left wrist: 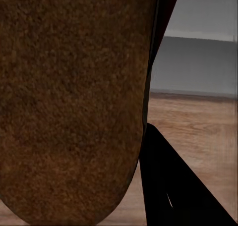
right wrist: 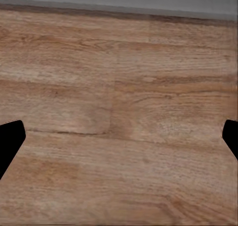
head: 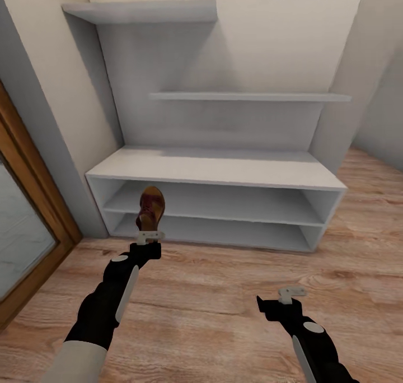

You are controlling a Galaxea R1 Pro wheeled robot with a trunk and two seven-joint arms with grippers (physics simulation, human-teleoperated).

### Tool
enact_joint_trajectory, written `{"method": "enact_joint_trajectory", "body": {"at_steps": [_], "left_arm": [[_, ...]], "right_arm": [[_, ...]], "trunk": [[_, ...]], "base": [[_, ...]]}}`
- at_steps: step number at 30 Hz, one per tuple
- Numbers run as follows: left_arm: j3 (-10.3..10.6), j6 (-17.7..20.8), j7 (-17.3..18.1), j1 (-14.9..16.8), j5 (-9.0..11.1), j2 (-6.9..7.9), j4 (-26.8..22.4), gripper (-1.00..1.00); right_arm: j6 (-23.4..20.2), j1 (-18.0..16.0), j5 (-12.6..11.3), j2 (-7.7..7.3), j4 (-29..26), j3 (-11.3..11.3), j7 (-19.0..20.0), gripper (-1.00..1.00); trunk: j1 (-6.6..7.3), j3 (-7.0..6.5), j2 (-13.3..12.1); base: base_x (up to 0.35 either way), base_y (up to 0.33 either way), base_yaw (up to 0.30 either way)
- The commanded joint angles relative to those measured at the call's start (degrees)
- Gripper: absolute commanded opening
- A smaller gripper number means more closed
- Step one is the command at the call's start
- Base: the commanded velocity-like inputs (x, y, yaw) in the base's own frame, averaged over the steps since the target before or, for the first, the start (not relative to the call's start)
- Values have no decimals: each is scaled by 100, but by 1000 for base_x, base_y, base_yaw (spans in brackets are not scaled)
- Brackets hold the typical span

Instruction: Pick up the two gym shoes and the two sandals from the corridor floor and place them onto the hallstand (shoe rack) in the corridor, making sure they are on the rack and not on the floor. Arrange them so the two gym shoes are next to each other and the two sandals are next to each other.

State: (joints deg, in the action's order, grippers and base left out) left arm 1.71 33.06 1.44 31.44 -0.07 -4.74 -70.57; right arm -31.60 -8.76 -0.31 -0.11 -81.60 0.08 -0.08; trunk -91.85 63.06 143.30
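Observation:
A dark brown sandal (head: 150, 208) stands upright in my left gripper (head: 150, 236), which is shut on its lower end, in front of the left part of the hallstand (head: 224, 170). Seen from the left wrist, the sandal's brown sole (left wrist: 69, 102) is very close, with one dark finger (left wrist: 173, 191) beside it. The sandal hangs level with the rack's open shelf levels, just in front of them. My right gripper (head: 291, 296) is open above the corridor floor (head: 224, 304); its two dark fingertips (right wrist: 10, 139) show far apart over bare planks. The gym shoes are out of view.
A wood-framed glass door (head: 22, 232) stands at the left, close to the rack's left end. Two staggered wall shelves (head: 246, 97) rise above the rack's flat top. A wall corner closes in at the right.

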Motion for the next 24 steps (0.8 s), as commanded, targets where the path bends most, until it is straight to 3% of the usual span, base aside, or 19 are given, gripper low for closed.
{"method": "enact_joint_trajectory", "body": {"at_steps": [1, 9, 13, 17, 19, 24], "left_arm": [[-4, 34, 32, 2, -20, -1, -9, -100], [-9, -108, 58, -52, -26, -1, -9, -100], [-5, -1377, 69, -356, -28, -1, -7, -100], [-4, -2153, 64, -546, -21, -1, -1, -100], [-4, -2345, 59, -585, -20, -1, 0, -100], [-4, -2396, 58, -595, -27, -1, 0, -100]], "right_arm": [[-30, -3, -1, 0, -8, 1, -1, 100], [-30, -3, 2, 2, -13, 1, -1, 100], [-30, -3, 0, -1, -11, 1, -1, 100], [-30, -3, -1, 1, -13, 1, -1, 100], [-30, -3, -3, 2, -13, 1, -1, 100], [-30, -3, -3, 2, -12, 1, -1, 100]], "trunk": [[2, 5, 2], [2, 5, 2], [2, 5, 2], [2, 5, 2], [2, 5, 2], [2, 5, 2]], "base": [[-58, 0, -291], [-6, 0, -80], [0, 0, -2], [0, 0, 0], [0, 0, -32], [0, 0, -202]]}}
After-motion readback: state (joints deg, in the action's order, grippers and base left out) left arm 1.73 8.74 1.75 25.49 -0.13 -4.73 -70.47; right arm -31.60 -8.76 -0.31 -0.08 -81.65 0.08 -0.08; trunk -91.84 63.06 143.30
